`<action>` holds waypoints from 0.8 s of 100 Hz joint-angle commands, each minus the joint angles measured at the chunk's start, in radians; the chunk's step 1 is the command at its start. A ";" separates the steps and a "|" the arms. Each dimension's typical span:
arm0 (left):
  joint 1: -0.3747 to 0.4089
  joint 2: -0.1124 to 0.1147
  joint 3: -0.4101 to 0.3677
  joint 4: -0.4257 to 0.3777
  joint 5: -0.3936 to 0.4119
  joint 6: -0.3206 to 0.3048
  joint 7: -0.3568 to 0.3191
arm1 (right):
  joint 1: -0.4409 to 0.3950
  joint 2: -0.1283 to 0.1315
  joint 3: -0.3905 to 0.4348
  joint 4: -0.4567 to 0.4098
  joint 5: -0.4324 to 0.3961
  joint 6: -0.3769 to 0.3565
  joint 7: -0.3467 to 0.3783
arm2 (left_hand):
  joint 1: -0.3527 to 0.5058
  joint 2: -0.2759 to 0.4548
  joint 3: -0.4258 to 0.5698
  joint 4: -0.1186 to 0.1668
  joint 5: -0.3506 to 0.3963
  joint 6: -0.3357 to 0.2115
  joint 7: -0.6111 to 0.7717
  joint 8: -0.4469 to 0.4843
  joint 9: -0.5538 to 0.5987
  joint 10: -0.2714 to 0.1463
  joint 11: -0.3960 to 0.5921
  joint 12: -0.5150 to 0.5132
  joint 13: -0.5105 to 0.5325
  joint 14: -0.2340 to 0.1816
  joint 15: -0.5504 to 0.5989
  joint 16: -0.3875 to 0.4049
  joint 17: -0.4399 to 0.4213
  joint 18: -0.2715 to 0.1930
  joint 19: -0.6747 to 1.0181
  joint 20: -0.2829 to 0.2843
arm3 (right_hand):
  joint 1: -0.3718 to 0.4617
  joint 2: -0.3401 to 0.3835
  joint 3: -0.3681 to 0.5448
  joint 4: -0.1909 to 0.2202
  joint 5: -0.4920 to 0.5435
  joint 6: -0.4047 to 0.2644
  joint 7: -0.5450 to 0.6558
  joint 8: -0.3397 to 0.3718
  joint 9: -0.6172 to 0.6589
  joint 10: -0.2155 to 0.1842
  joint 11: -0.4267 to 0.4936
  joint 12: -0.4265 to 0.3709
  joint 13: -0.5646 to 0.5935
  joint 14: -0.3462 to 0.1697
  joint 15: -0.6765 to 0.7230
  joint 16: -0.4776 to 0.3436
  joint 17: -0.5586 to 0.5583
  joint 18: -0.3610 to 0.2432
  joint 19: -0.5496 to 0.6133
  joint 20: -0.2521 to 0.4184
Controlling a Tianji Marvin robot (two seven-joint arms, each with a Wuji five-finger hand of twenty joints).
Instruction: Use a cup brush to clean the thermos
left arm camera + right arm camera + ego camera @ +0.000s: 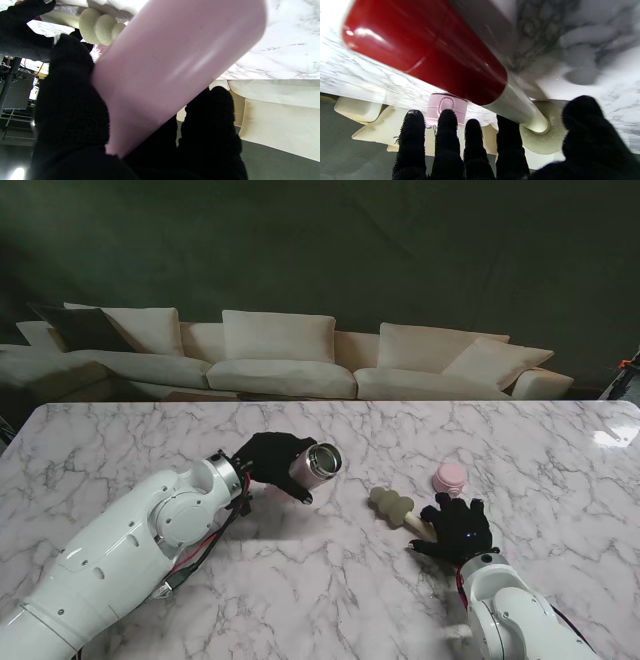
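Smooth pink thermos [312, 464] lifted off the marble table [120, 450], gripped on its side in black-gloved left hand [272, 460], steel mouth toward lumpy sponge cup brush [392, 506], right hand [458, 528] over its red handle, fingers spread, grip unclear, pink lid [449, 477] just beyond.

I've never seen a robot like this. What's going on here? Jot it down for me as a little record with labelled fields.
Surface: white marble-patterned table
Left hand: black-gloved, shut on the pink metal thermos, held tilted off the table, open mouth towards the right hand
Right hand: black-gloved, over the handle of the cup brush with a beige sponge head; fingers spread, grip not closed as far as the wrist view shows
Brush: lying on the table, sponge head pointing at the thermos
Pink round lid: on the table, beyond the right hand
Brush in thermos: not yet
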 commanded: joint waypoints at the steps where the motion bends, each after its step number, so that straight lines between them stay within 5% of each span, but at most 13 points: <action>1: -0.007 -0.001 0.002 0.000 -0.003 -0.002 -0.012 | 0.007 -0.005 -0.011 0.019 0.006 0.011 -0.010 | 0.362 0.398 0.331 0.014 0.104 -0.176 0.094 0.034 0.045 -0.077 0.104 0.045 0.046 -0.014 0.108 0.033 0.018 -0.067 0.047 0.023 | 0.041 0.018 0.087 0.025 0.052 -0.042 0.047 0.011 -0.029 0.021 0.032 0.006 0.004 0.011 0.023 0.030 0.001 0.009 0.022 0.019; 5: -0.008 -0.001 0.003 0.001 -0.003 -0.002 -0.012 | 0.011 -0.005 -0.016 0.025 0.009 0.011 -0.016 | 0.362 0.398 0.332 0.014 0.103 -0.176 0.094 0.034 0.044 -0.075 0.104 0.045 0.046 -0.014 0.108 0.033 0.018 -0.068 0.047 0.023 | 0.041 0.002 0.171 0.008 0.095 -0.064 0.069 0.016 -0.023 0.021 0.036 0.008 0.006 0.012 0.027 0.030 0.003 0.009 0.024 0.021; 7: -0.008 -0.001 0.004 0.002 -0.004 -0.002 -0.012 | 0.012 -0.005 -0.018 0.025 0.009 0.011 -0.015 | 0.362 0.398 0.331 0.014 0.103 -0.176 0.093 0.034 0.045 -0.076 0.104 0.045 0.046 -0.013 0.108 0.033 0.018 -0.068 0.047 0.023 | 0.066 -0.018 0.193 -0.038 0.123 -0.086 0.119 -0.046 -0.016 0.019 0.035 0.008 0.004 0.011 0.028 0.028 0.002 0.010 0.024 0.021; 13: -0.010 -0.002 0.005 0.003 -0.005 -0.002 -0.011 | 0.016 -0.005 -0.026 0.032 0.008 0.017 -0.023 | 0.362 0.398 0.331 0.014 0.103 -0.176 0.093 0.033 0.045 -0.075 0.104 0.045 0.046 -0.014 0.108 0.033 0.017 -0.068 0.046 0.023 | 0.117 -0.043 0.221 -0.086 0.148 -0.148 0.220 -0.104 -0.002 0.017 0.038 0.011 0.002 0.012 0.030 0.027 0.003 0.010 0.027 0.020; 27: -0.012 -0.003 0.007 0.006 -0.006 -0.002 -0.009 | 0.030 -0.010 -0.040 0.061 0.022 0.019 -0.085 | 0.362 0.398 0.331 0.014 0.104 -0.176 0.093 0.034 0.045 -0.076 0.105 0.046 0.046 -0.013 0.108 0.033 0.018 -0.066 0.047 0.023 | 0.249 -0.065 0.294 -0.116 0.259 -0.229 0.341 -0.127 0.069 0.002 0.057 0.021 0.016 0.008 0.039 0.023 0.011 0.019 0.035 0.017; 46: -0.012 -0.003 0.008 0.007 -0.006 -0.002 -0.005 | 0.031 -0.012 -0.034 0.073 0.036 -0.008 -0.122 | 0.362 0.398 0.331 0.014 0.103 -0.176 0.093 0.034 0.044 -0.075 0.104 0.045 0.046 -0.013 0.108 0.033 0.017 -0.068 0.047 0.023 | 0.289 -0.071 0.339 -0.126 0.310 -0.205 0.384 -0.059 0.237 -0.012 0.063 0.030 0.064 0.024 0.036 0.011 0.016 0.042 0.032 0.007; 68: -0.011 -0.004 0.006 0.007 -0.005 -0.005 -0.002 | 0.005 -0.010 0.006 0.042 0.015 -0.057 -0.129 | 0.363 0.399 0.331 0.014 0.103 -0.176 0.093 0.034 0.044 -0.075 0.104 0.045 0.046 -0.013 0.108 0.033 0.017 -0.068 0.046 0.023 | 0.340 -0.016 0.269 -0.111 0.271 -0.182 0.405 0.065 0.665 -0.032 -0.021 0.006 0.276 0.067 -0.008 -0.015 0.070 0.088 -0.018 -0.038; 80: -0.011 -0.003 0.004 0.007 -0.005 -0.006 -0.002 | -0.012 -0.003 0.042 0.004 -0.021 -0.107 -0.105 | 0.363 0.399 0.331 0.014 0.102 -0.175 0.092 0.034 0.045 -0.075 0.105 0.045 0.046 -0.013 0.108 0.033 0.017 -0.066 0.046 0.023 | 0.354 -0.010 0.257 -0.107 0.262 -0.170 0.421 0.074 0.840 -0.034 -0.035 -0.006 0.389 0.085 -0.023 -0.030 0.130 0.062 -0.036 -0.078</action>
